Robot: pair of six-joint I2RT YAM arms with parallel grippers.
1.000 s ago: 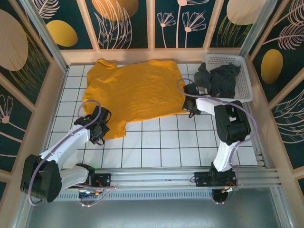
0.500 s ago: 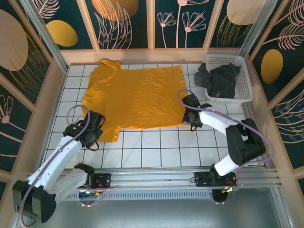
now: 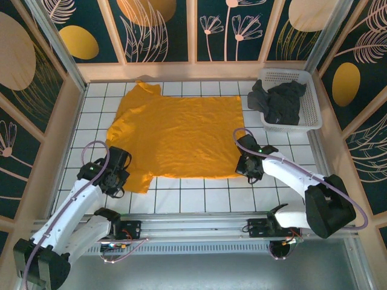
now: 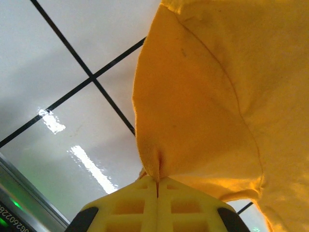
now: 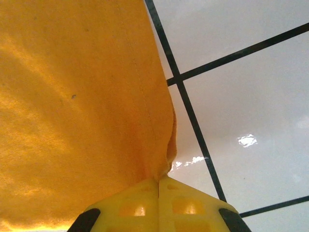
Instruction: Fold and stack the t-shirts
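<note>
two t-shirts are here. the first, the orange-yellow t-shirt (image 3: 178,133), lies spread out and mostly flat from the far part well into the near half of the white tiled surface (image 3: 266,190). it reaches from the left side to right of the middle, with one sleeve pointing toward the far left corner. the second, the dark grey t-shirt (image 3: 279,103), sits bunched up in the one white basket (image 3: 313,103) at the far right corner of the surface. a fold of it spills over the basket's left rim. the two shirts lie apart, not touching.

there are two arms, one gripper on each, and both hold the orange-yellow shirt along its near edge. the left gripper (image 3: 123,176) is at the shirt's near left corner. its wrist camera shows the two yellow fingers pressed together with a pinch of orange cloth (image 4: 203,96) caught between them, the fabric rising in a crease from the tips. the right gripper (image 3: 245,167) is at the shirt's near right corner. its wrist camera shows the same: fingers closed tight on the shirt's hemmed edge (image 5: 72,96), with bare tile and black grid lines to the right of it.
</note>
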